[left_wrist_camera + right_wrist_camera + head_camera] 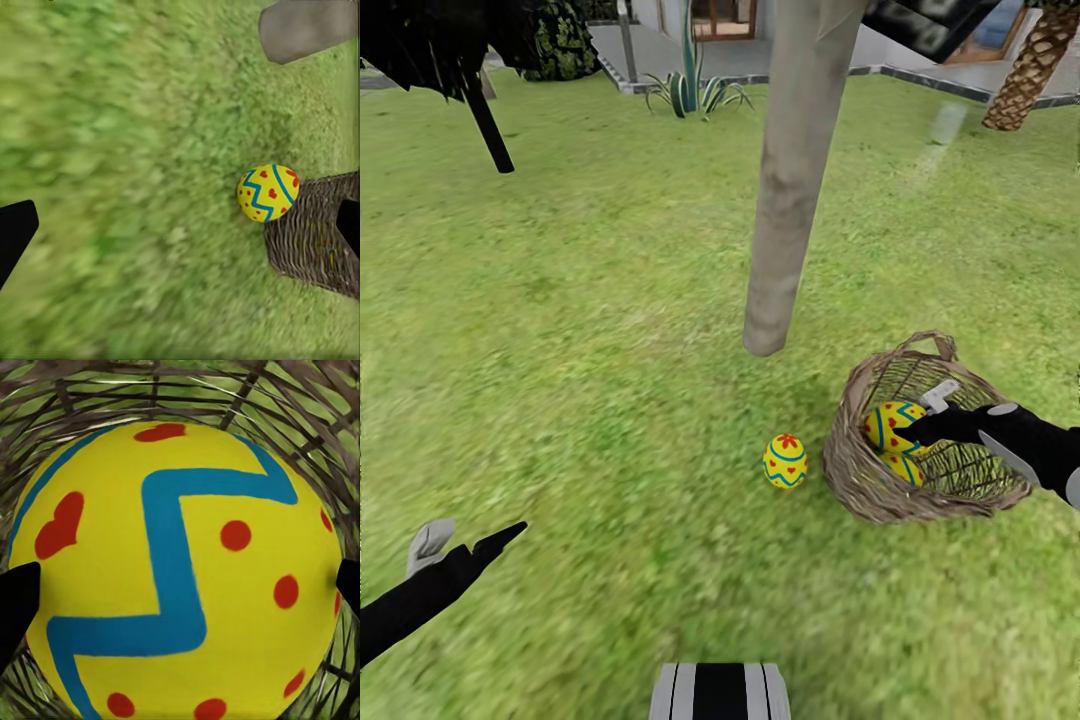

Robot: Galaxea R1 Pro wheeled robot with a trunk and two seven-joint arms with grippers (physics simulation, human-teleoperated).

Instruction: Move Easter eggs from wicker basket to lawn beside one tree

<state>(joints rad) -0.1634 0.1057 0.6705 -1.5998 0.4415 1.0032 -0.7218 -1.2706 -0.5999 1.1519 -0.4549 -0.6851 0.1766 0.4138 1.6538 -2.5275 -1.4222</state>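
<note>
One yellow Easter egg (785,461) (268,193) lies on the lawn (590,330) between the pale tree trunk (790,180) (307,28) and the wicker basket (870,480) (311,240). Two more eggs sit in the basket, one on top (888,422) (180,570) and one beneath (905,468). My right gripper (932,415) reaches into the basket, open, its black fingertips (16,600) on either side of the top egg. Wicker weave (90,390) surrounds that egg. My left gripper (470,535) hovers open over grass at the near left, holding nothing.
A dark tree with a thin black trunk (488,125) stands at the far left. A scaly palm trunk (1035,65) rises far right. A spiky plant (690,85) and grey paving (660,45) border the lawn's far edge. My base (720,692) shows at the bottom.
</note>
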